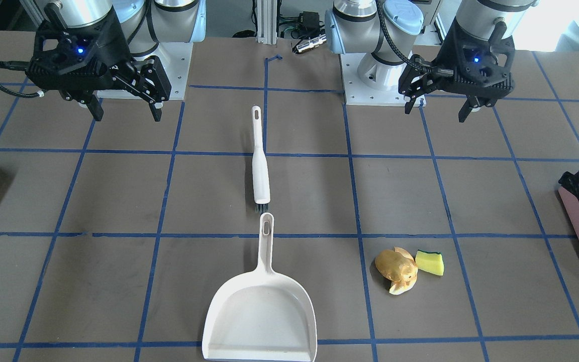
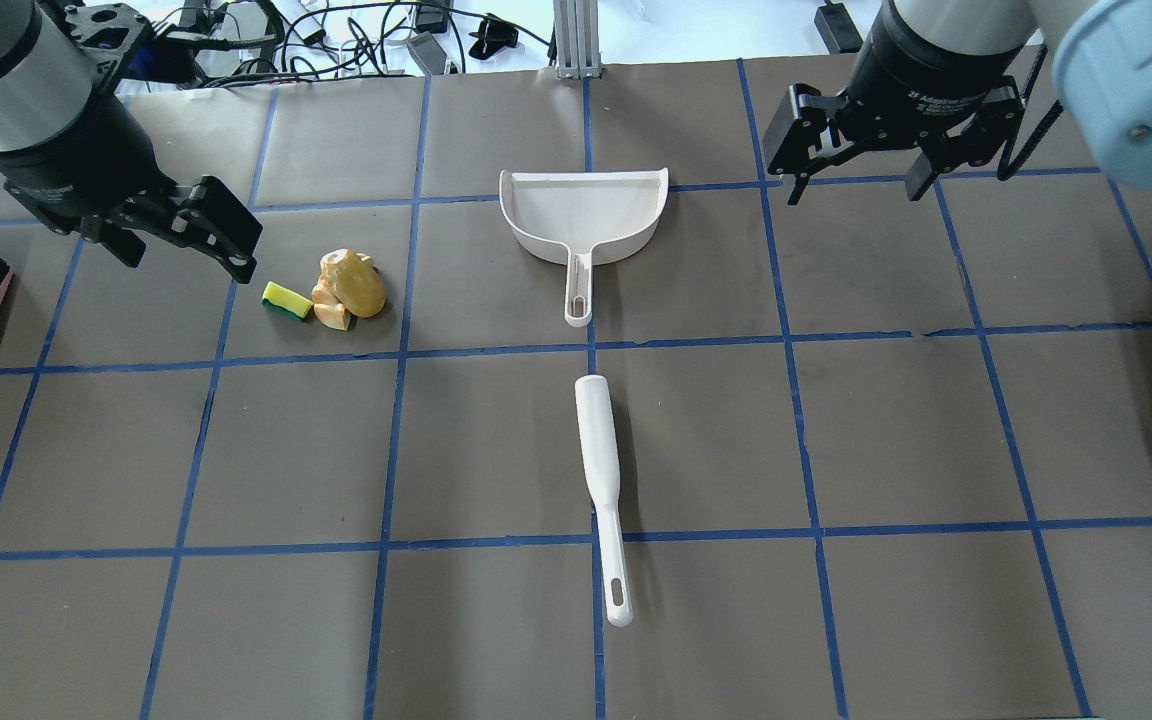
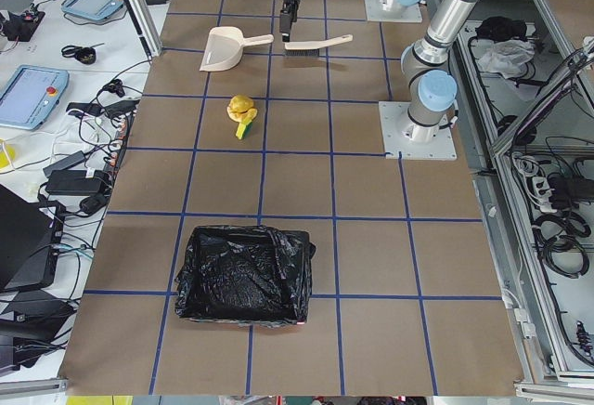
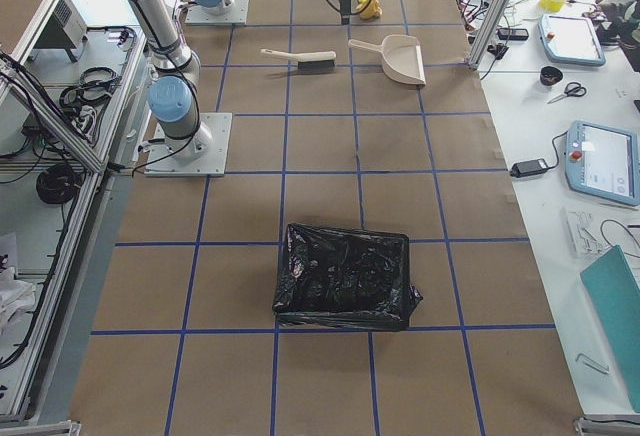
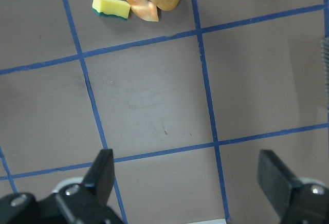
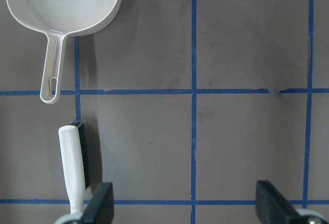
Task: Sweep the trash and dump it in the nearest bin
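— Where's the trash (image 1: 397, 269)?

— On the brown table (image 1: 118, 201), in the taped square on the robot's left of the dustpan (image 1: 259, 317), between it and the bin (image 1: 578, 216). The potato-like lump (image 1: 395, 264) leans on the pale croissant-shaped piece (image 1: 403, 288). The yellow sponge wedge (image 1: 430, 262) sits just beside them on the bin side.

— How much of the bin shows?

— The front and overhead views give only a sliver at the table's edge: crinkly black bag over a salmon-pink wall. The left side camera shows it whole, top open, well apart from the trash. The right side camera shows an all-black container (image 4: 345, 276) at the table's other end.

— Do the wrist cameras add anything?

— The left one shows a green strip along one edge of the sponge, and the sponge touching the croissant piece. The right one shows the dark bristles of the white brush (image 6: 72, 162), which the overhead view hides. The brush lies in line with the dustpan's handle, with a small gap between them.

— And the arms?

— Both hang above the table, wrists pointing straight down. The left gripper (image 1: 438, 108) hovers on the robot's side of the trash, fingers spread wide with nothing between them. The right gripper (image 1: 126, 114) hovers across the brush from it, spread just as wide and holding nothing.
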`<act>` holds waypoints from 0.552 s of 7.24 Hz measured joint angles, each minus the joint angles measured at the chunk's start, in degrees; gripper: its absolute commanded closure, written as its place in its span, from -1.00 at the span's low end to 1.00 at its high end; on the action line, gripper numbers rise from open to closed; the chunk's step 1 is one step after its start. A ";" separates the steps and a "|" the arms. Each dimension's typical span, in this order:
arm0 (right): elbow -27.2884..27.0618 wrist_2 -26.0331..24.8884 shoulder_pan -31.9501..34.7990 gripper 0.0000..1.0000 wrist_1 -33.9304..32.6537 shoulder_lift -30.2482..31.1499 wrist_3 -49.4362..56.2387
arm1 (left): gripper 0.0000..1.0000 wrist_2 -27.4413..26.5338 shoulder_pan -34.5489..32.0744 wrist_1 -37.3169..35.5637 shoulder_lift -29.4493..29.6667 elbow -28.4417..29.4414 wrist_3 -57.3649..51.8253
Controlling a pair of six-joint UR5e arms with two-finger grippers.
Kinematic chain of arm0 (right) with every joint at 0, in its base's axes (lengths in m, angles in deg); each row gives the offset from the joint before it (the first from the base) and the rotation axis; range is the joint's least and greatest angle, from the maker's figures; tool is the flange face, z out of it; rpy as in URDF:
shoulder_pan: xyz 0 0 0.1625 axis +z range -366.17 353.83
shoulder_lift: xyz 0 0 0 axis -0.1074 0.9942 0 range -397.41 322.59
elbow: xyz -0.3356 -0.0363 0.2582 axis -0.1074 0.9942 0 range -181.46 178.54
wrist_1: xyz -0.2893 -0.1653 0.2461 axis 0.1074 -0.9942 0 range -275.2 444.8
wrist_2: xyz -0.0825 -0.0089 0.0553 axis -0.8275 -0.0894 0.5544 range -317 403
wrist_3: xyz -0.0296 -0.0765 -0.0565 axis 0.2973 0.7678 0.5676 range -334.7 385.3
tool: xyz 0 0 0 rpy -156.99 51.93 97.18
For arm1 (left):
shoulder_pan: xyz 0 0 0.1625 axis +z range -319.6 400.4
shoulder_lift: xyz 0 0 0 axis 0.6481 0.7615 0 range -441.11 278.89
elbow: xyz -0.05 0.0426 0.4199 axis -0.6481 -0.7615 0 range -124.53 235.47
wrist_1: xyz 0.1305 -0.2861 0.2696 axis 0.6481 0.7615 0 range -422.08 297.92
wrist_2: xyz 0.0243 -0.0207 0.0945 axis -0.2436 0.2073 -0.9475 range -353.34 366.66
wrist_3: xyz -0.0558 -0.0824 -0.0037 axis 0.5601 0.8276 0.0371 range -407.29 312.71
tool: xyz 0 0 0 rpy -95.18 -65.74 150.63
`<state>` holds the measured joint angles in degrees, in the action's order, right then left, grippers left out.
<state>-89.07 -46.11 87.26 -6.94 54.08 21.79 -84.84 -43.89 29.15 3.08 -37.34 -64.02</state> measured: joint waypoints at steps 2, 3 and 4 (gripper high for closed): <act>-0.07 -0.05 0.00 -0.99 -0.02 -0.02 0.06 | -1.00 0.00 0.05 0.00 0.09 -0.01 -0.05; -0.08 -0.05 0.00 -0.99 0.00 -0.06 0.08 | -1.00 0.00 0.07 0.00 0.14 -0.01 -0.08; -0.09 -0.08 0.00 -0.99 0.02 -0.06 0.09 | -1.00 0.02 0.08 0.00 0.19 -0.04 -0.32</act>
<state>-89.17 -46.19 87.26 -6.92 54.02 21.87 -84.82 -43.81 29.15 3.28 -37.38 -64.34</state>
